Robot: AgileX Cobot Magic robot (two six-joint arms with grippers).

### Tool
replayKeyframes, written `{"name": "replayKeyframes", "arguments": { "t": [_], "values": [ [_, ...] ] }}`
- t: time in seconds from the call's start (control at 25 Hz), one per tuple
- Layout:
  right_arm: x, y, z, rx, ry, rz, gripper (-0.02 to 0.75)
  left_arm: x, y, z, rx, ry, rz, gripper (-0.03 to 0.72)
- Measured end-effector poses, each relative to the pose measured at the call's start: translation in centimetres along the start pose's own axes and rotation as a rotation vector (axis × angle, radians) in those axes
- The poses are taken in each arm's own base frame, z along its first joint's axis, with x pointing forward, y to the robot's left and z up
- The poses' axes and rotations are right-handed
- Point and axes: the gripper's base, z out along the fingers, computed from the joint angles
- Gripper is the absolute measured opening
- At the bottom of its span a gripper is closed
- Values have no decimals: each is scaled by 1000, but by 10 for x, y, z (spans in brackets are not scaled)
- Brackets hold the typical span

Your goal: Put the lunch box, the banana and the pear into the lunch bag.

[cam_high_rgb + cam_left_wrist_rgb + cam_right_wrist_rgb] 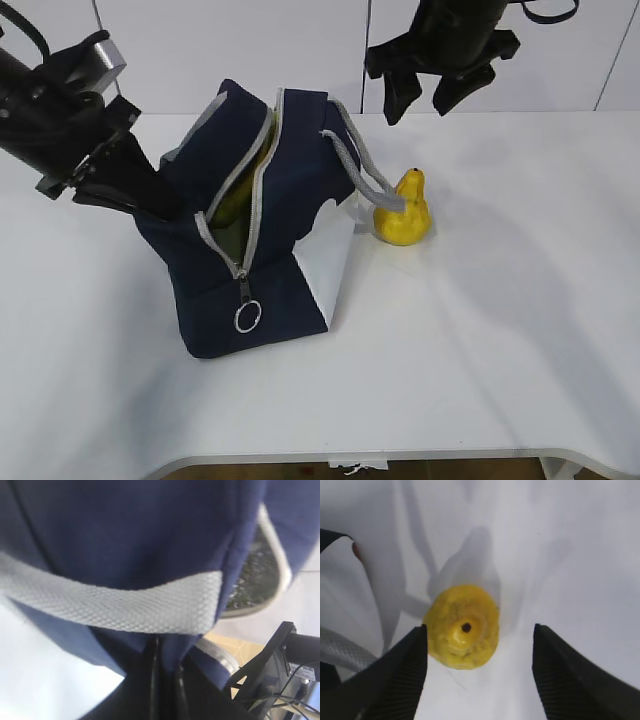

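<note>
On the white table (520,330) the lunch bag (290,180) is standing tilted, its navy body leaning toward the left and its zipper gaping open along the top, with the metal ring pull (248,316) hanging down at the near end. Through the gap something yellow-green is showing inside, though I cannot tell which item it is. The left gripper (150,195) is pinching the bag's left side, its jaws closed tight on the blue fabric just below a grey webbing handle (125,605). Just beside the bag's white end panel (325,265), the pear (402,212) is sitting upright on the table, with the other grey handle (355,165) drooping toward it and nearly touching it. The right gripper (432,95) is hovering well above the pear with its jaws spread wide and nothing between them; from its own camera the pear's stem end (466,627) is lying between the two dark fingers (400,675).
</note>
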Motion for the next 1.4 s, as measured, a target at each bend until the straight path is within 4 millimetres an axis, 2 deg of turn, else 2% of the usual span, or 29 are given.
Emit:
{"name": "replayKeyframes", "arguments": {
  "t": [0.12,0.2,0.32,0.4,0.44,0.6,0.72,0.92,1.12,1.16,1.2,1.28,1.36,1.4],
  "values": [
    [0,-16,8,7,16,55,506,0,2,-1,-1,0,-12,-4],
    [2,-29,24,-22,50,115,506,0,1,-1,-3,1,-14,-4],
    [4,-26,44,-110,92,166,506,0,1,-1,-3,1,-14,-4],
    [4,-26,47,-114,97,168,506,0,1,-1,-3,1,-14,-4],
    [6,-23,59,-152,122,186,506,0,1,-1,-3,1,-14,-4],
    [10,-22,82,-164,167,199,506,0,1,-1,-3,1,-14,-4],
    [12,-22,91,-163,185,201,489,0,1,-1,-3,1,-14,-4],
    [11,-22,91,-163,183,201,435,0,1,-1,-3,1,-14,-4],
    [11,-22,91,-163,183,201,325,0,1,-1,-3,1,-14,-4],
    [11,-22,91,-163,183,201,325,0,1,-1,-3,1,-14,-4],
    [11,-22,91,-163,183,201,276,0,1,-1,-3,1,-14,-4],
    [11,-22,90,-163,181,201,258,0,1,-1,-3,1,-14,-4],
    [10,-22,83,-164,167,200,255,0,1,-1,-3,1,-16,-4],
    [7,-22,71,-163,144,196,254,0,1,-1,-3,1,-16,-4]
  ]
}}
